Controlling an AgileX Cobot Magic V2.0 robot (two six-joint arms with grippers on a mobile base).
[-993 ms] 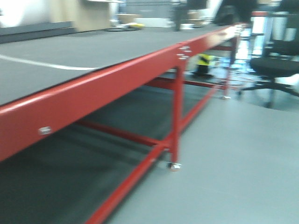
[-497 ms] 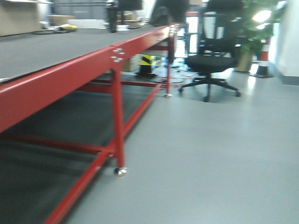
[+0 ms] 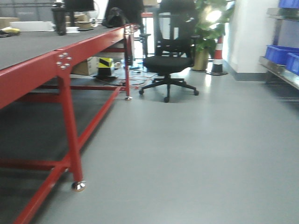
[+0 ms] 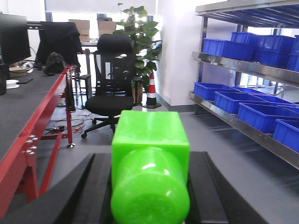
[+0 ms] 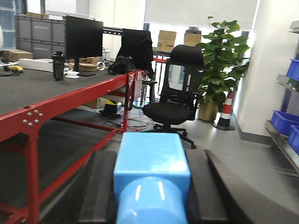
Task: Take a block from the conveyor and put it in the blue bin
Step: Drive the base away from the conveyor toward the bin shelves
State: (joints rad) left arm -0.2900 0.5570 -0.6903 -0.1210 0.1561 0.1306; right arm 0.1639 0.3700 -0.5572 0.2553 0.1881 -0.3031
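My left gripper [image 4: 150,161] is shut on the bright green block [image 4: 150,137], which fills the gap between its black fingers [image 4: 91,186]. In the right wrist view my right gripper [image 5: 151,161] is shut on a light blue block [image 5: 152,158]. The conveyor [image 3: 35,70], a dark grey belt on a red frame, runs along the left in all views. Blue bins [image 4: 259,116] sit in rows on a metal shelf [image 4: 243,67] at the right, well ahead of both grippers. Three of those bins [image 3: 279,53] show at the right edge of the front view.
A black office chair [image 3: 168,60] stands on the grey floor past the conveyor's end, with a potted plant [image 3: 210,21] and a striped cone [image 3: 218,56] behind it. A dark bottle [image 3: 59,21] and a monitor [image 5: 84,37] stand on the belt. Cables and a yellow-black object [image 3: 105,65] lie under the frame.
The front view has swung to the right. The conveyor slid to the left edge, and the blue bins came into view.
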